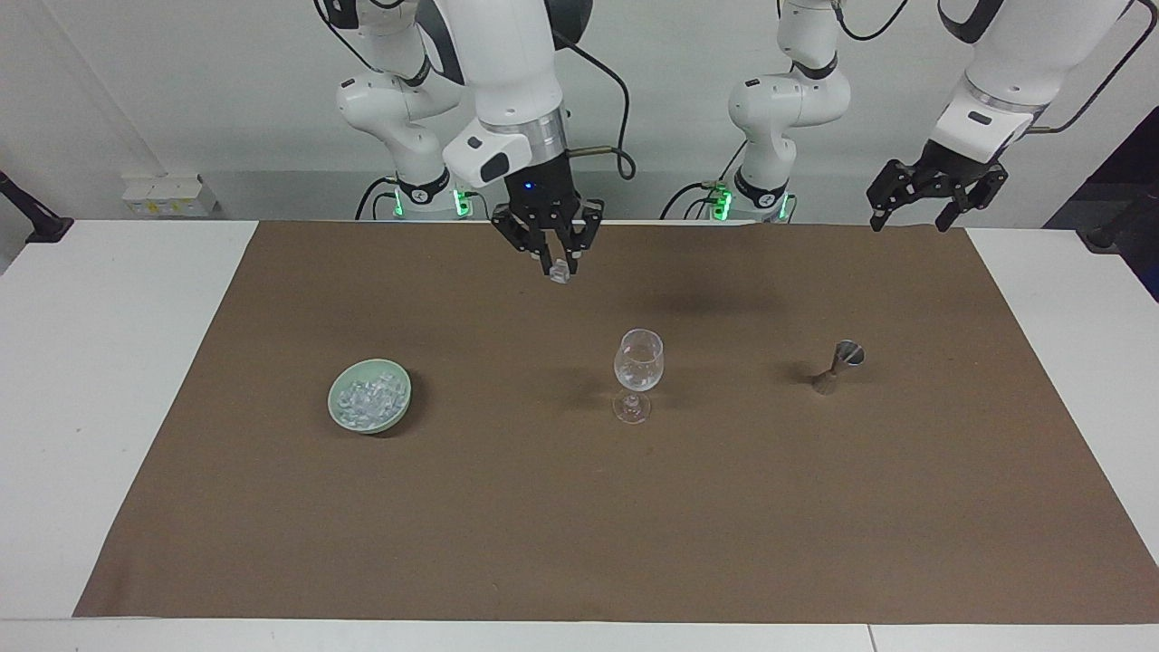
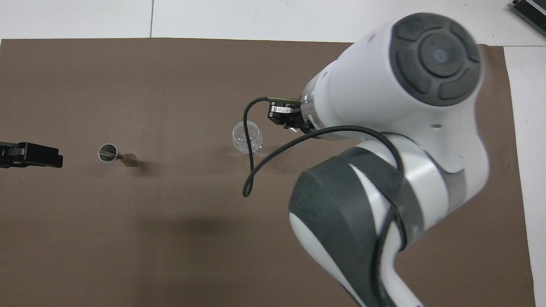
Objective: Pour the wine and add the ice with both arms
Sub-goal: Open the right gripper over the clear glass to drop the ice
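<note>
The ice [image 1: 368,397] is heaped in a pale green bowl [image 1: 401,407] on the brown mat; my right arm hides both in the overhead view. My right gripper [image 1: 559,269] is shut on one ice chunk [image 1: 560,273] and hangs high over the mat between the bowl and the clear stemmed glass [image 1: 638,364], close to the glass. In the overhead view its wrist [image 2: 285,118] sits just beside the glass [image 2: 247,136]. My left gripper [image 1: 910,219] is open and empty, waiting in the air over the mat's edge at the left arm's end; it also shows in the overhead view [image 2: 32,154].
A small metal jigger [image 1: 838,364] stands on the mat toward the left arm's end, level with the glass; it also shows in the overhead view [image 2: 111,153]. The brown mat [image 1: 579,525] covers most of the white table. A black cable [image 2: 251,170] loops off the right wrist.
</note>
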